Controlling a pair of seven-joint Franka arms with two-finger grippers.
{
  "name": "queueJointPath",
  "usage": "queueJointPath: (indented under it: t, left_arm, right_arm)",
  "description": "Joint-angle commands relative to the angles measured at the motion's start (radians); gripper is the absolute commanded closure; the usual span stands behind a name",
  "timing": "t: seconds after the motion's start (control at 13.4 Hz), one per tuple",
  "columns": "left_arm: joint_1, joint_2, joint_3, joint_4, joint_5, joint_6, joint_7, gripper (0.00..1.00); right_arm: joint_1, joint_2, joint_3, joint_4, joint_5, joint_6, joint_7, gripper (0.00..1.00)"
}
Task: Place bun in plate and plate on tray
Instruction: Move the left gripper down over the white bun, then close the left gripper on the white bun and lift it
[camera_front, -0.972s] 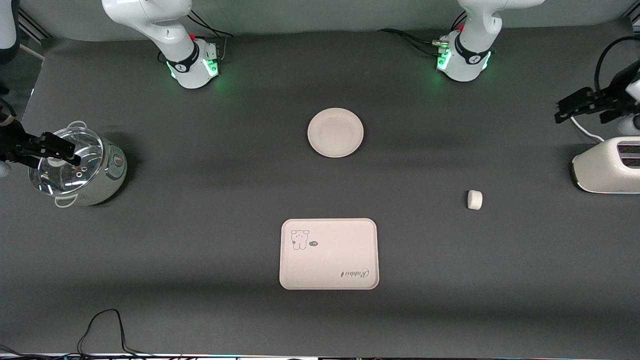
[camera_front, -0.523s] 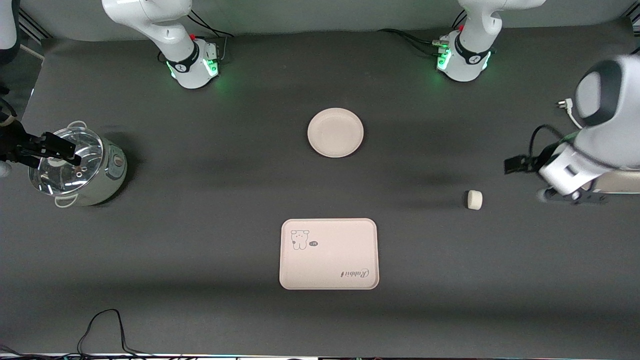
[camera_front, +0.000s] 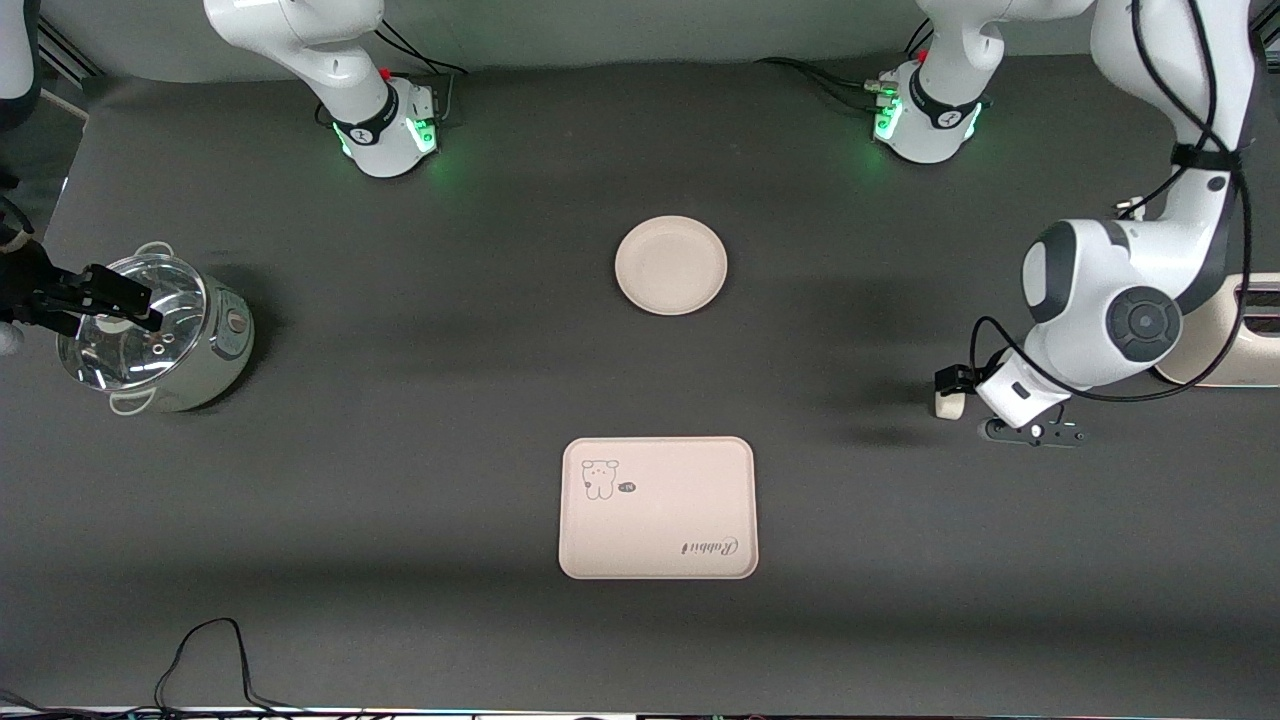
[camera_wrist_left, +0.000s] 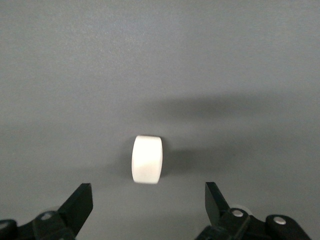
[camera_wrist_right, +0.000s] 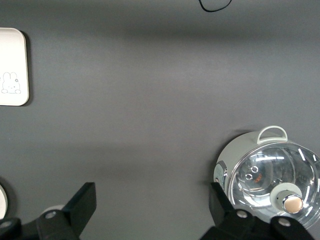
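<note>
A: Where's the bun (camera_front: 948, 402) vs the left gripper (camera_front: 962, 392)?

B: Right under it, more or less. Left gripper hangs low over the bun, toward the left arm's end of the table. In the left wrist view the bun (camera_wrist_left: 147, 159) sits centred ahead of the gap, fingers (camera_wrist_left: 79, 201) spread wide, nothing between them yet. Not touching.

A: Long axis?

B: Bun's lying on its side, curved sides facing the two fingers, so I'd say the jaws line up across the axis and would close on the sides. Judgement only.

A: Which arm's nearer?

B: Left, by far. Right gripper (camera_front: 100, 298) waits over the pot (camera_front: 160, 335) w/ the glass lid, near the table edge at the right arm's end; its fingers (camera_wrist_right: 82, 202) stand apart too, empty.

A: Plate and tray?

B: Plate (camera_front: 670, 265) is mid-table, nearer the arm bases; tray (camera_front: 657, 507) is nearer the front camera, in line w/ it. Both empty, well apart from the bun.

A: Any writing?

B: Tray has a cursive "Rabbit" at one corner, upside down from the front, plus a small cartoon animal at the diagonal corner. Tiny tag beside the animal, can't read it. Plate and bun unmarked.
</note>
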Motion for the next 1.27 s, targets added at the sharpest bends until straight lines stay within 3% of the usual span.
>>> queueJointPath:
  t: [0.0,0.37,0.67,0.9,1.2]
  left_arm:
    - [-0.011,0.001,0.009,-0.101,0.0,0.143,-0.014,0.0]
    - [-0.01,0.065,0.009,-0.141,0.0,0.248,-0.037,0.0]
    - [-0.027,0.082,0.009,-0.14,0.0,0.256,-0.077,0.01]
    - [-0.024,0.094,0.009,-0.135,0.0,0.274,-0.075,0.09]
    - [-0.024,0.105,0.009,-0.131,0.0,0.28,-0.071,0.3]
  right_arm:
    - [0.002,-0.018,-0.001,-0.012,0.001,-0.001,0.01,0.0]
    - [0.002,-0.017,-0.001,-0.012,0.001,-0.001,0.012,0.0]
    - [0.002,-0.017,-0.001,-0.014,0.001,-0.001,0.012,0.0]
    - [0.002,-0.017,-0.001,-0.014,0.001,-0.001,0.01,0.0]
    - [0.002,-0.017,-0.001,-0.014,0.001,-0.001,0.01,0.0]
